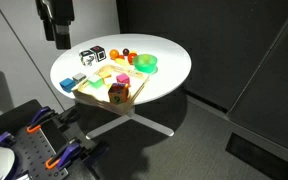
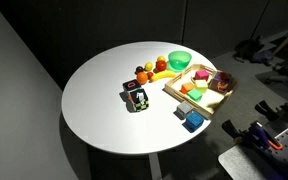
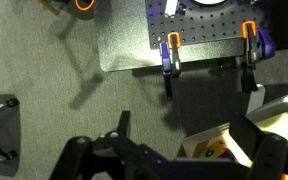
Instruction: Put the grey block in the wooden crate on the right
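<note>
The grey block (image 1: 79, 77) is a small light-grey piece on the round white table (image 1: 169, 60), next to a small blue piece (image 1: 68, 86). It also shows in an exterior view (image 2: 181, 113), just off the wooden crate's corner. The wooden crate (image 1: 88, 95) (image 2: 172, 88) is shallow and holds several coloured toy pieces. My gripper (image 1: 56, 32) hangs high above the table's edge, well apart from the block. In the wrist view the gripper (image 3: 184, 140) is open and empty, with a crate corner (image 3: 212, 146) far below it. The block does not show there.
Two black-and-white patterned cubes (image 1: 90, 55) (image 2: 136, 98) sit on the table. A green bowl (image 1: 145, 63) (image 2: 179, 60) and small fruit pieces lie behind the crate. A clamp-fitted metal plate (image 3: 184, 35) stands on the carpet beside the table.
</note>
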Motion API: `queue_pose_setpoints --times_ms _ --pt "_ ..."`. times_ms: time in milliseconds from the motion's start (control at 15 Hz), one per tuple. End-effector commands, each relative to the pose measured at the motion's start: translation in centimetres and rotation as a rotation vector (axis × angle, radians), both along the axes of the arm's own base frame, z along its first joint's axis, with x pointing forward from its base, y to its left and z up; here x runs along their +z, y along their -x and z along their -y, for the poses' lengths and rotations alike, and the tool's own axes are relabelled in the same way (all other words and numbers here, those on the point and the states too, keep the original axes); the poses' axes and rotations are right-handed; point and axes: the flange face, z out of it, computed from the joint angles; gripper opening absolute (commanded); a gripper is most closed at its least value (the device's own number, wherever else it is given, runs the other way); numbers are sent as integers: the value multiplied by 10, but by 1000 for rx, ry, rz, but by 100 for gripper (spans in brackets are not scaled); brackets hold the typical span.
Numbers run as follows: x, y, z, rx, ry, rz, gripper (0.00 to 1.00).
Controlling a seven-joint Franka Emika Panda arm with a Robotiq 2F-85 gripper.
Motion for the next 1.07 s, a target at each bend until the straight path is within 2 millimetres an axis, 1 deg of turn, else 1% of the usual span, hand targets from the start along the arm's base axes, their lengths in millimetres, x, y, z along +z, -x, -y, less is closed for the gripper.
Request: queue_pose_setpoints --times_ms 0,467,600,800,1000 --pt "1 0 0 0 0 -1 100" --pt "1 0 0 0 0 0 100" --pt "0 -3 -2 0 2 2 100" --pt "-3 -11 -11 30 -2 18 100" --pt "-7 -21 -28 78 9 46 100"
